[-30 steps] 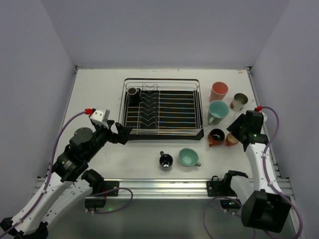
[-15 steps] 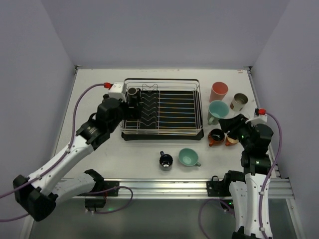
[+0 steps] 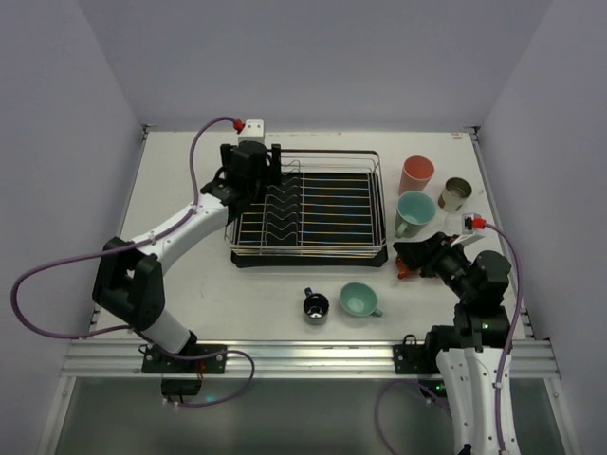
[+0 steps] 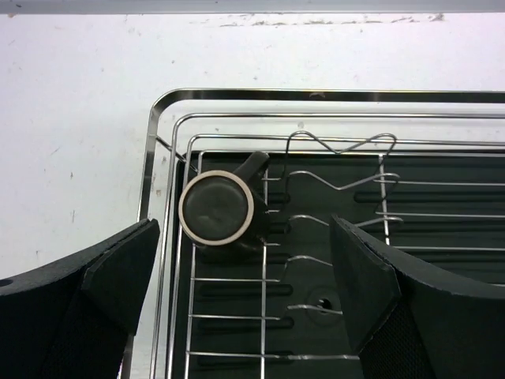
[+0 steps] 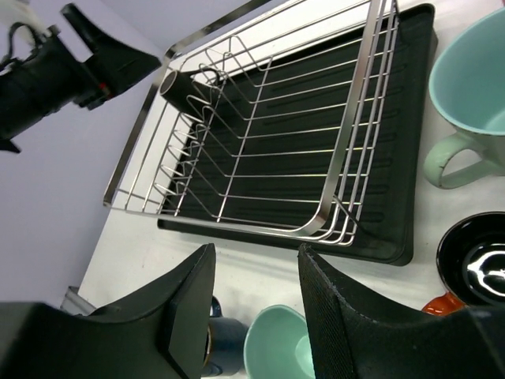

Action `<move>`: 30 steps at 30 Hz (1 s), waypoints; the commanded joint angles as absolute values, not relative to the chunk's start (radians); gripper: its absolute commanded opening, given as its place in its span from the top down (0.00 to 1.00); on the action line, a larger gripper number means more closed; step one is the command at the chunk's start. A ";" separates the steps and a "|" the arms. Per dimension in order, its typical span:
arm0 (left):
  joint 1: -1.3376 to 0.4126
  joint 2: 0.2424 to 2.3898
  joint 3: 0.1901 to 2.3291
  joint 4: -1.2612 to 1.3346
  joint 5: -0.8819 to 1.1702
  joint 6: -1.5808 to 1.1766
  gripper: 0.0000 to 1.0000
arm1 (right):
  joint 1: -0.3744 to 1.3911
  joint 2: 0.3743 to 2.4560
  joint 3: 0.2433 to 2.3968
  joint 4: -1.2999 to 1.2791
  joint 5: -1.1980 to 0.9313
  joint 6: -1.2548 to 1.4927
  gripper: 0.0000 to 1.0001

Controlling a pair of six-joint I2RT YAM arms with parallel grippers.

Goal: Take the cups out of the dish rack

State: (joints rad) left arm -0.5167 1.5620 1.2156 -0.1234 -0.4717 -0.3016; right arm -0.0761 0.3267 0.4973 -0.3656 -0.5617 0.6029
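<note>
Hovering over the far-left corner of the dish rack (image 4: 331,95), the left gripper (image 4: 241,272) has its fingers spread wide with nothing between them. The one cup in the rack, a dark mug (image 4: 217,209) with a cream ring around its base, sits just ahead of them and nearer the left finger. It stands in the corner, seemingly mouth down, close to the rack's side wires, and its stubby handle points away toward the zigzag dividers. It looks like glazed ceramic: stiff, light for its size, probably slick on the outside, and liable to chip if knocked against the wire. A sound hold would be across the round body on the two sides clear of the handle. The corner wires leave little room beside it, so a straight lift is likely safer than a drag. The right gripper (image 5: 256,292) hangs well above the table near the rack's right end, fingers apart and holding nothing, beside a mint-green mug (image 5: 473,95) and a black-lined orange cup (image 5: 473,264).
</note>
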 commanded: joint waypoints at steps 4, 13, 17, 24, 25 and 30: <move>-0.472 1.643 1.267 -0.026 -0.479 -0.227 0.08 | -0.058 0.325 0.492 -0.328 -0.621 0.620 0.51; -0.445 1.720 1.281 0.018 -0.426 -0.225 0.20 | -0.054 0.331 0.488 -0.330 -0.638 0.621 0.51; -0.437 1.750 1.273 0.038 -0.425 -0.235 0.23 | -0.052 0.333 0.494 -0.339 -0.637 0.623 0.51; -0.437 1.776 1.267 0.063 -0.448 -0.236 0.22 | -0.049 0.337 0.505 -0.347 -0.641 0.624 0.51; -0.436 1.779 1.267 0.064 -0.451 -0.235 0.22 | -0.049 0.339 0.503 -0.347 -0.643 0.624 0.51; -0.434 1.796 1.262 0.075 -0.451 -0.232 0.25 | -0.046 0.342 0.500 -0.347 -0.641 0.624 0.51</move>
State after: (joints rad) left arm -0.4423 1.7828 1.2400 0.0025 -0.4263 -0.2409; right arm -0.0509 0.3294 0.4885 -0.3500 -0.6128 0.6033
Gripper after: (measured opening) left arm 0.763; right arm 0.491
